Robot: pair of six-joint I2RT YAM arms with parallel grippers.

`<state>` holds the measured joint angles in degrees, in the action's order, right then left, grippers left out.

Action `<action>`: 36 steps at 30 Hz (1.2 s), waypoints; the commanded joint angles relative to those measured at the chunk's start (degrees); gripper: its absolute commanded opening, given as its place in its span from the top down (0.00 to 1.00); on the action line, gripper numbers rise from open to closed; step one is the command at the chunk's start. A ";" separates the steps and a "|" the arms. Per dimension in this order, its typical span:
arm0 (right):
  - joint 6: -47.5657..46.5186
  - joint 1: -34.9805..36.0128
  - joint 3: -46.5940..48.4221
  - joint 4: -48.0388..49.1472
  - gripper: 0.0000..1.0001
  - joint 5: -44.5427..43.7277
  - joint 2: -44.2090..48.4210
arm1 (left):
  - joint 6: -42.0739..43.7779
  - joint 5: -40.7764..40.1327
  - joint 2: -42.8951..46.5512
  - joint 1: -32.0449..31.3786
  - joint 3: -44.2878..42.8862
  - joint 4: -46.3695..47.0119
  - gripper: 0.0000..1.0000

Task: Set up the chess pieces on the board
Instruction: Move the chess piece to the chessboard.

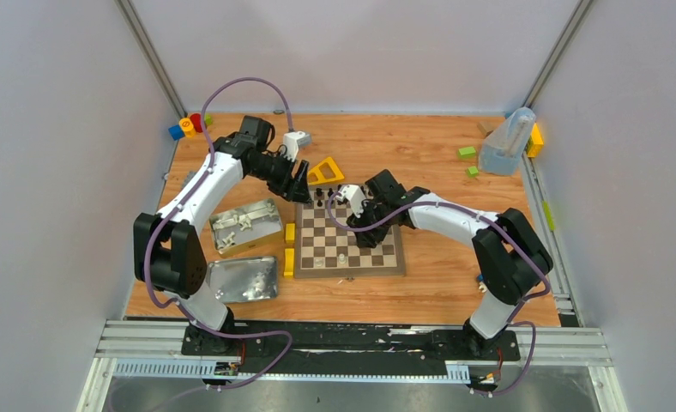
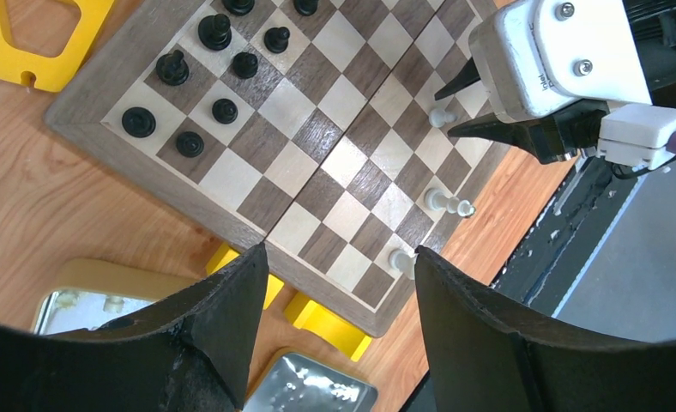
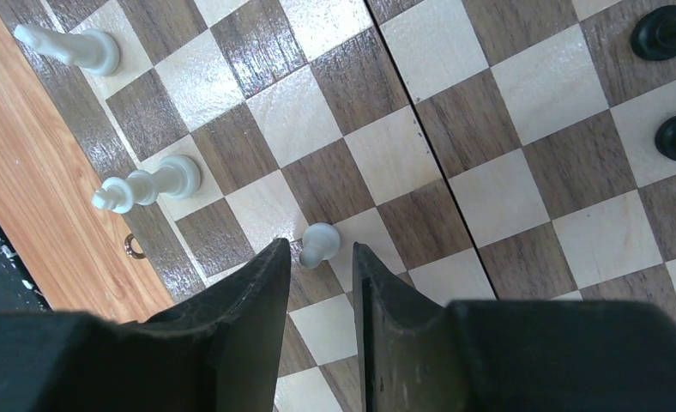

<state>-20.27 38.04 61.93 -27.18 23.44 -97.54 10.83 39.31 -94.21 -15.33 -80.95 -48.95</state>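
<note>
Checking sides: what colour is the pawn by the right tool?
White pawn; best in right wrist view.

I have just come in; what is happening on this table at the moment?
A chessboard is being set up. The right gripper is low over it, fingers narrowly apart, a white pawn at their tips. The left gripper is open and empty by the far left corner, where several black pieces stand. A few other white pieces are near the front edge.

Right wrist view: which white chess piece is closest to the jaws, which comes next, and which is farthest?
1. Small white pawn, at the tips of the right gripper.
2. Tall white piece, left, near the edge of the board.
3. Other white piece, top-left corner.
</note>
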 commanded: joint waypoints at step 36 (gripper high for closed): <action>-3.54 -3.63 -8.66 -2.89 0.99 -6.74 11.68 | 4.29 -4.46 3.96 0.70 0.95 -1.53 0.27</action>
<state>-22.70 35.46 53.76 -30.65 17.82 -87.55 13.72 34.85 -92.05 -14.96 -80.27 -50.59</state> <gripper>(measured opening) 0.099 0.728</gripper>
